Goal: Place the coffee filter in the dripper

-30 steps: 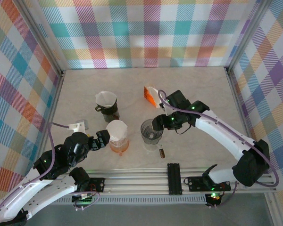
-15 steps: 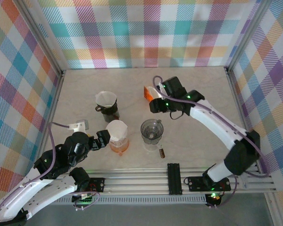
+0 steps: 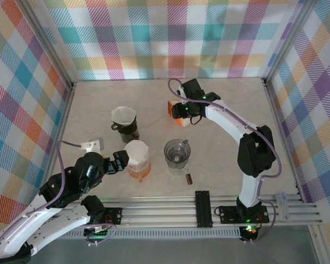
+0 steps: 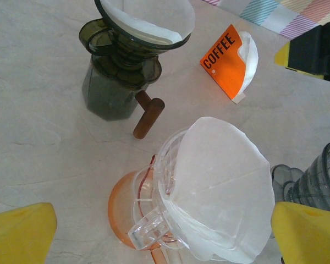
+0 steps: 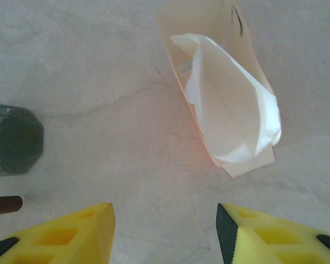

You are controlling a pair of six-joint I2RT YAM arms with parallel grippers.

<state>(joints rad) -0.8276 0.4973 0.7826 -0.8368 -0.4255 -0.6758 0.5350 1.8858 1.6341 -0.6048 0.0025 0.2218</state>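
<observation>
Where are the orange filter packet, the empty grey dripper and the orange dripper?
orange filter packet (image 4: pixel 223 60), left wrist view, printed orange face.
empty grey dripper (image 3: pixel 177 153), top view, inside its bowl.
orange dripper (image 4: pixel 121 212), left wrist view, orange base.

A white paper filter (image 5: pixel 231 107) pokes out of the open end of an orange sleeve (image 4: pixel 223 61) printed COFFEE. The sleeve lies flat on the bench (image 3: pixel 225 159), toward the back and right of centre. The empty dripper (image 3: pixel 177 153), smoky grey and see-through, stands upright nearer the front, well apart from the sleeve. Just left of it, a clear dripper (image 3: pixel 137 162) on an orange base already holds a white filter. Behind that one, a dark dripper (image 3: pixel 125 124) holds another.
</observation>
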